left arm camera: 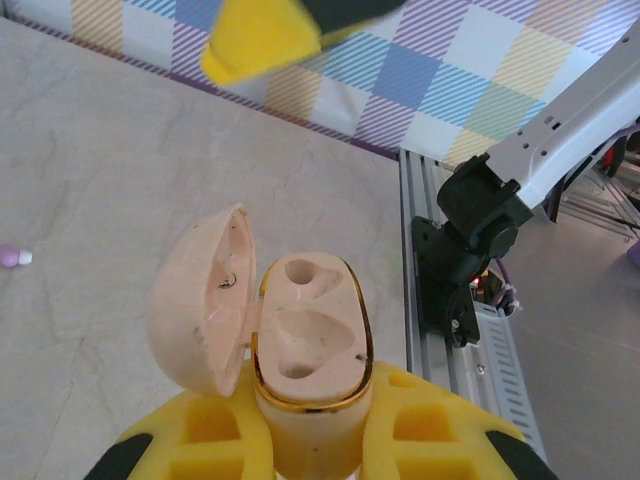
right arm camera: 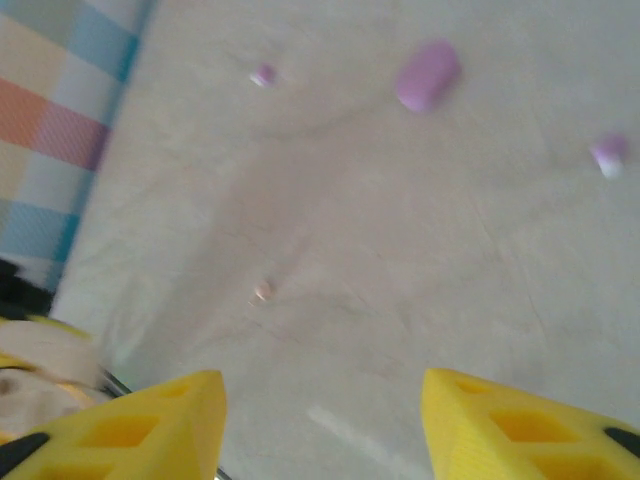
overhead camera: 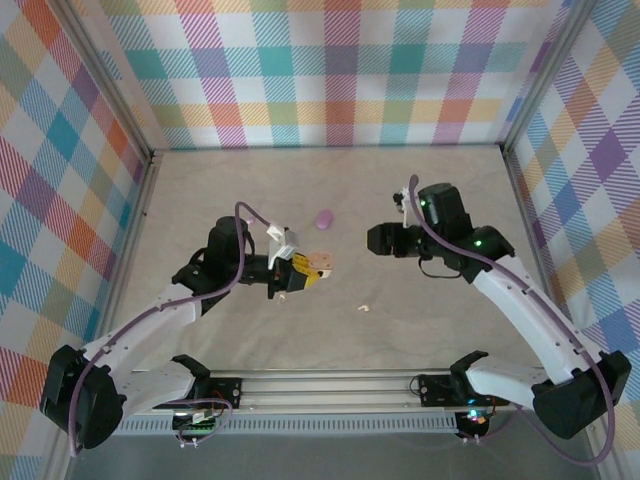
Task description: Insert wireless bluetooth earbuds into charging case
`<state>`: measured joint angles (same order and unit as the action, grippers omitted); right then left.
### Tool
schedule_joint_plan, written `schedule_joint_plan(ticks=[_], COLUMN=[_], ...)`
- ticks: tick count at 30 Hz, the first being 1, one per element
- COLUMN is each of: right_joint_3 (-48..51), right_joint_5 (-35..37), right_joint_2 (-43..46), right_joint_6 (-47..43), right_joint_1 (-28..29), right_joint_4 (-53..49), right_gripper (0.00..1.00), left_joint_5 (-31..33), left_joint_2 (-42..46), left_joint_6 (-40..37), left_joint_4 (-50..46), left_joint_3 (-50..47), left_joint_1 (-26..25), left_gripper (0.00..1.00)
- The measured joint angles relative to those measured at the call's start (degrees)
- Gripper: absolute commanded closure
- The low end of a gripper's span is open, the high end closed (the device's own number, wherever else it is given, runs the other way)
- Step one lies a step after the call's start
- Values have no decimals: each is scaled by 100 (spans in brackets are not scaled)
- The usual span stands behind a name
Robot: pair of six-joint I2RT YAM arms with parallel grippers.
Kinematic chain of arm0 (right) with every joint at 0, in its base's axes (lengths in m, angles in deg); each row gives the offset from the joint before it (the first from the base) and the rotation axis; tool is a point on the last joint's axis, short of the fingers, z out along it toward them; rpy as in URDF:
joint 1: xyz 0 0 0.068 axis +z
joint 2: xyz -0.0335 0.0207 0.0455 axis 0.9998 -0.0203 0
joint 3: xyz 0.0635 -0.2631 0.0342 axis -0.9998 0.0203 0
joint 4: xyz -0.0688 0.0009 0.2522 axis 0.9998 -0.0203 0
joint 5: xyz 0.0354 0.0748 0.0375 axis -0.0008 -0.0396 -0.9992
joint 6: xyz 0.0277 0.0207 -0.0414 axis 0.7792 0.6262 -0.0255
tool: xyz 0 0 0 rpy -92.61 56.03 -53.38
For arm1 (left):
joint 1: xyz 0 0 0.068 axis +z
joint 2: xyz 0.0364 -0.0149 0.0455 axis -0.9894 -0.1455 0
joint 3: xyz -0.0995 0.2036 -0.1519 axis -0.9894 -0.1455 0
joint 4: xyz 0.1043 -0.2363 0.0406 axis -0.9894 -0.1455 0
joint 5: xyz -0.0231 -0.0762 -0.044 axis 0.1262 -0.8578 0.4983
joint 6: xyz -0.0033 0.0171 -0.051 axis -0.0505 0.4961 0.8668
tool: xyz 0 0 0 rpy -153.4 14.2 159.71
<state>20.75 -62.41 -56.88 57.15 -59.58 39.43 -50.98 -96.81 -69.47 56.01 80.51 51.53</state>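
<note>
My left gripper [overhead camera: 300, 272] is shut on a cream charging case [overhead camera: 318, 264] and holds it above the table. Its lid [left arm camera: 200, 300] is swung open to the left, and both wells in the gold-rimmed body [left arm camera: 312, 335] are empty. My right gripper [overhead camera: 374, 238] hovers to the right of the case, open with nothing between its yellow fingers [right arm camera: 500, 420]. One cream earbud [overhead camera: 365, 308] lies on the table below it. In the right wrist view a cream earbud [right arm camera: 262, 291] and two purple earbuds [right arm camera: 609, 155] [right arm camera: 263, 74] lie on the table. Another view shows a purple earbud [left arm camera: 10, 256].
A closed purple case [overhead camera: 323, 219] lies on the table behind the two grippers, also seen as the purple case [right arm camera: 427, 75]. Plaid walls enclose the table on three sides. The right arm's base [left arm camera: 470, 240] and the aluminium rail [overhead camera: 330, 385] run along the near edge.
</note>
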Motion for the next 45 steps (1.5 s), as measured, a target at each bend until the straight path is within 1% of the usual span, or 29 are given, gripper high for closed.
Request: schedule_joint_plan(ticks=[4, 9, 13, 17, 24, 27, 28, 38, 45], right_joint_3=[824, 1703, 2138, 2385, 2441, 2505, 2529, 2527, 2140], right_joint_5=[20, 57, 170, 195, 258, 258, 262, 376, 409], right_joint_2=[-66, -90, -232, -597, -1272, -1482, -1534, -1840, -2173], right_joint_6=[697, 1615, 2116, 2385, 2522, 2557, 2559, 2500, 2190], right_joint_1=[0, 74, 326, 546, 901, 946, 946, 946, 946], right_joint_4=[-83, 15, 328, 739, 1281, 1419, 1447, 1580, 1239], right_gripper=[55, 57, 61, 64, 69, 77, 78, 77, 77], left_joint_5=[70, 120, 157, 179, 199, 199, 201, 203, 229], left_joint_2=[133, 304, 361, 389, 551, 579, 584, 584, 584], left_joint_6=[4, 7, -9, -33, -72, -74, -74, -114, -181], left_joint_4=[17, 44, 39, 37, -9, -11, -13, -26, -33], left_joint_3=[-107, -229, -297, -308, -319, -328, -332, -393, -396], left_joint_1=[15, 26, 28, 31, 35, 42, 42, 42, 42], left_gripper=[100, 100, 100, 100, 100, 100, 100, 100, 100])
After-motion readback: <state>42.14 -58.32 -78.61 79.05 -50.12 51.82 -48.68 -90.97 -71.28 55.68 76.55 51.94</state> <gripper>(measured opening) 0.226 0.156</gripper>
